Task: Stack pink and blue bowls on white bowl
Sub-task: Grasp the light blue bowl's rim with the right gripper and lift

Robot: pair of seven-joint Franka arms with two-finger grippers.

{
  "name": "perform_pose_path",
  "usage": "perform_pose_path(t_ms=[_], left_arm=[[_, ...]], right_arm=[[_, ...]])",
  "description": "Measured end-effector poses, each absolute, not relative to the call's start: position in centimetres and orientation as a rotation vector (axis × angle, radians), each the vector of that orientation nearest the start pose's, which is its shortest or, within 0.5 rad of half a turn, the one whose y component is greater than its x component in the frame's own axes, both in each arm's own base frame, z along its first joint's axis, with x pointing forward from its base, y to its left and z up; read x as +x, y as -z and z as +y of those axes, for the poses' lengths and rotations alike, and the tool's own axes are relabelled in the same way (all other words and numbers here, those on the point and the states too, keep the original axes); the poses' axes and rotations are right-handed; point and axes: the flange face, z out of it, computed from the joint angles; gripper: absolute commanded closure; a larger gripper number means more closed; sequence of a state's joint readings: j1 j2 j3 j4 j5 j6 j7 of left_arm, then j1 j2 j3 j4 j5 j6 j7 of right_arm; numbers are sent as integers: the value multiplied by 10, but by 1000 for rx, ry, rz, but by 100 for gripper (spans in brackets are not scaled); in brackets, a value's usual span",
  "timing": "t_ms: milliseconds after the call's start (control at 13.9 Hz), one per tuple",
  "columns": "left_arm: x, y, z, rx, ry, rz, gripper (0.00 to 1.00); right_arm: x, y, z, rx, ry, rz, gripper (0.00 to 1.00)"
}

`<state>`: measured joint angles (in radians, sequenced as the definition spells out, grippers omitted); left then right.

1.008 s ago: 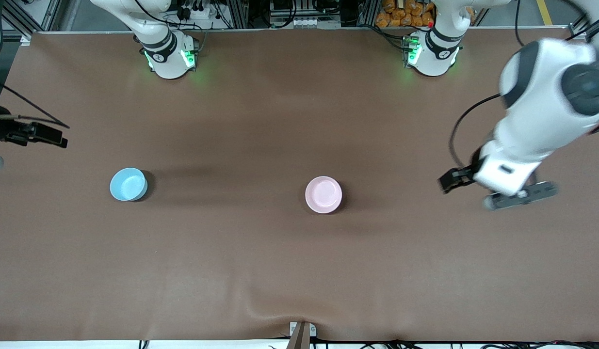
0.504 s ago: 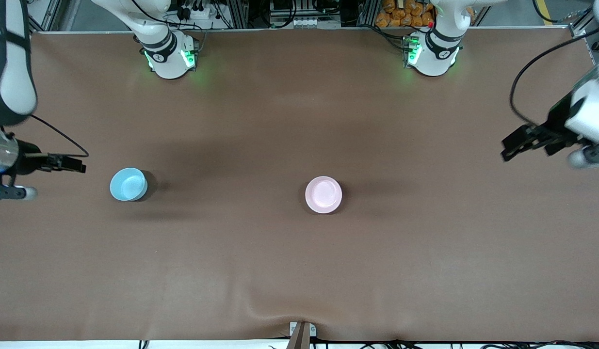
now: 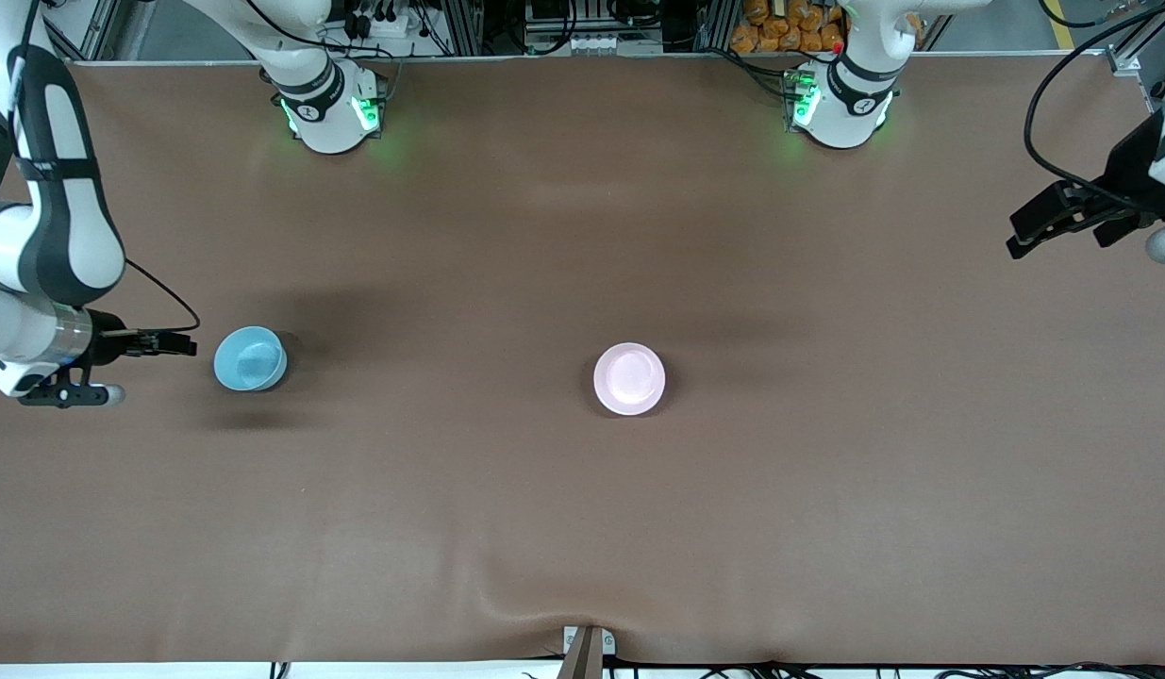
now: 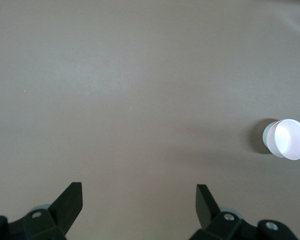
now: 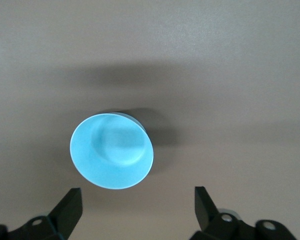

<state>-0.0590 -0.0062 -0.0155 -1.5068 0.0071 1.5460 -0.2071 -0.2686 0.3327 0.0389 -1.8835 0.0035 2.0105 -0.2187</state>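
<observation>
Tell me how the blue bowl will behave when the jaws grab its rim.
The blue bowl looks like thin, smooth plastic, so it is probably light and may slip. Its low, wide shape suggests it would slide rather than tip if nudged. The open right gripper hangs beside it.

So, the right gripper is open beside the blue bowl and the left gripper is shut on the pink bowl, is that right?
Not quite: the left gripper is open and holds nothing, as the left wrist view shows; the pink bowl sits in the white bowl mid-table. The right gripper is indeed open beside the blue bowl.
</observation>
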Motion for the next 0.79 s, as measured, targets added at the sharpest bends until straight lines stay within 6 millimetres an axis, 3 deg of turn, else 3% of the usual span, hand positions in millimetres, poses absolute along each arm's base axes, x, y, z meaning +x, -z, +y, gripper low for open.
perform_pose_path(t_ms=[288, 648, 792], left_arm=[[538, -657, -27, -3134, 68, -194, 0], [523, -664, -17, -3137, 77, -180, 0], [519, -666, -9, -3139, 81, -157, 0]], right_arm=[[575, -284, -143, -3073, -255, -2, 30], [571, -251, -145, -3066, -274, 4, 38], [568, -242, -146, -3059, -291, 10, 50]])
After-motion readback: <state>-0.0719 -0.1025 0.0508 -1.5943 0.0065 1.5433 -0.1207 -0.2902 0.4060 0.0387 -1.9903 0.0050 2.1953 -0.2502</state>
